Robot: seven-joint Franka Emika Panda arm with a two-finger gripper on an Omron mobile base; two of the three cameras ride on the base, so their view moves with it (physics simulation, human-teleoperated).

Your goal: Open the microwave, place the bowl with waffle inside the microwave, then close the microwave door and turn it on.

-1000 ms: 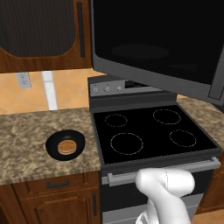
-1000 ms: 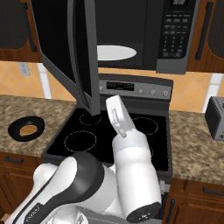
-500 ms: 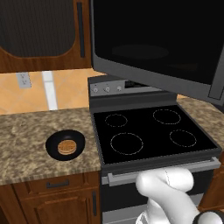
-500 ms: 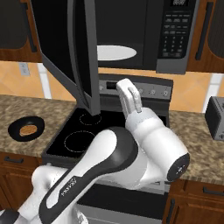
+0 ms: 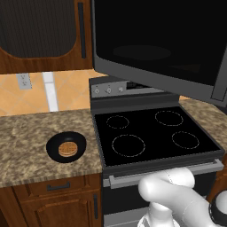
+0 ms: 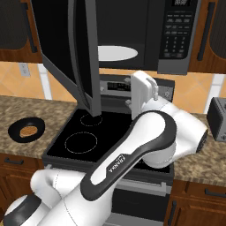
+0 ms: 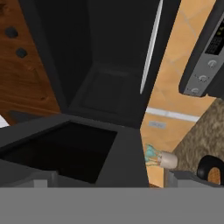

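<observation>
The microwave (image 6: 132,26) hangs above the stove with its white turntable (image 6: 115,53) showing and the button panel (image 6: 175,31) on its right. The microwave door (image 6: 73,53) stands swung out to the left; it spans the top of the left base view (image 5: 155,44). The black bowl (image 5: 66,147) holding the waffle (image 5: 68,149) rests on the counter left of the stove, also seen as bowl (image 6: 26,129) and bowl (image 7: 211,169). My gripper (image 7: 113,179) is open and holds nothing. It looks into the open microwave and at the door's inner face, far from the bowl.
A black stove (image 5: 155,133) with several burner rings sits below the microwave, its knob panel (image 5: 119,90) behind. Granite counter (image 5: 26,137) runs on both sides. A toaster (image 6: 218,118) stands at the right. Brown wooden cabinets (image 5: 40,35) hang at the upper left.
The arm has folded and swung to the right, lifting the hand from over the burners to in front of the stove's back panel. Door and bowl have not moved.
</observation>
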